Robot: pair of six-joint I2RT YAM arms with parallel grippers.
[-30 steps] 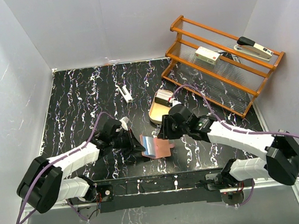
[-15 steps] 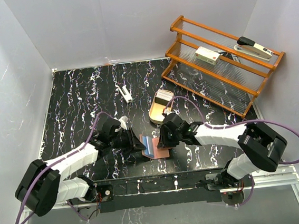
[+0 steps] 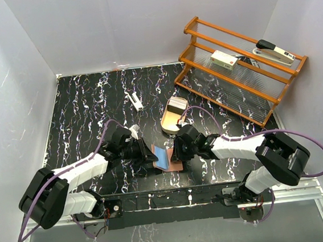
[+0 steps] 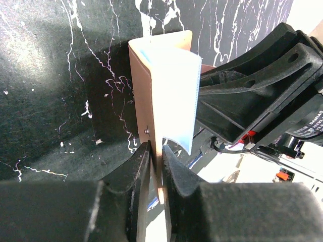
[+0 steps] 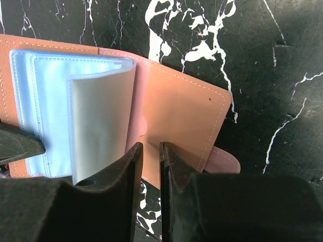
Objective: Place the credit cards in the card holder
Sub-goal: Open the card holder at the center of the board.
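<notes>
Salmon-brown leather, one card holder, open between left gripper and right gripper.
From above: lies near the front edge of the black marbled table, with credit cards stacked in one oval wooden tray just behind, apart. Left wrist: pinches the upright stitched cover between pressed jaws. Right wrist: rests nearly closed jaws on the flat flap; grip uncertain.
</notes>
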